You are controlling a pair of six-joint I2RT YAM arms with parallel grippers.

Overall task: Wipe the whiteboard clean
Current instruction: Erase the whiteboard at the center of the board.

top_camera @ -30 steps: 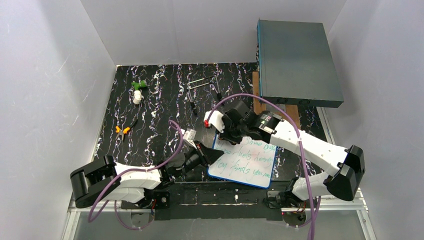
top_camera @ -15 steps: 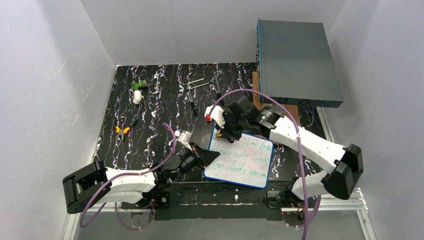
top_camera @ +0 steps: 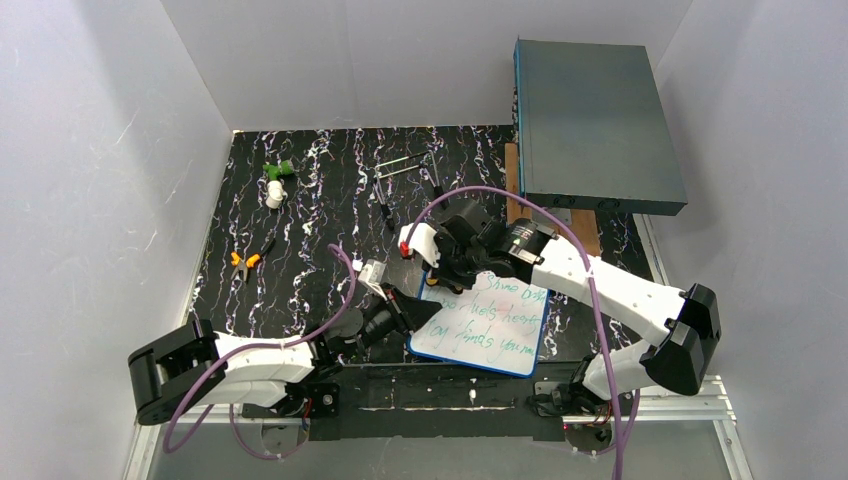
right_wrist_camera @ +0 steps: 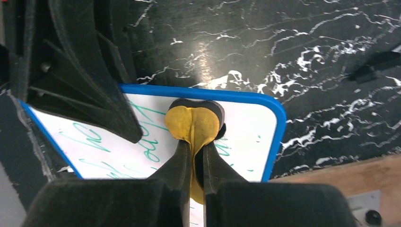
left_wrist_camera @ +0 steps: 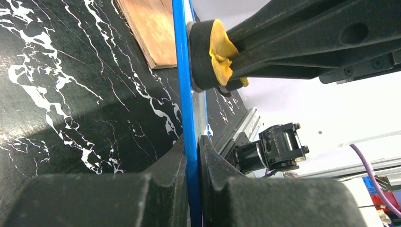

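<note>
Whiteboard: I see the blue-framed whiteboard [top_camera: 485,335] at the near edge of the black marbled table [top_camera: 310,230], right of centre, between my two arms. Its long sides run from left to right. Green handwriting covers most of its face.

Left end effector: my left gripper [top_camera: 418,312] reaches in from the left. Its two black fingers are closed hard on the board's blue frame along the left edge. The left wrist view looks straight down that edge, with the frame pinched between the finger pads.

Right end effector: my right gripper [right_wrist_camera: 193,149] comes over the far side of the board from the right. Its fingers are pressed together on an eraser [right_wrist_camera: 193,123], a black pad with a yellow backing that bulges out at the fingertips.

Contact: the eraser's black face sits flat against the white surface close to the far rounded corner, just inside the frame. Green letters lie on both sides of it.

Board attitude: the board does not lie flat on the table but is held up by the left grip.

Background: a large grey-teal box [top_camera: 595,115] stands at the far right on a wooden block [top_camera: 514,195], well apart from the board.

Loose items: orange-handled pliers [top_camera: 246,260] lie to the left. A green and white piece [top_camera: 276,182] sits near the far left corner. Thin dark tools near the far centre are too small to name.
</note>
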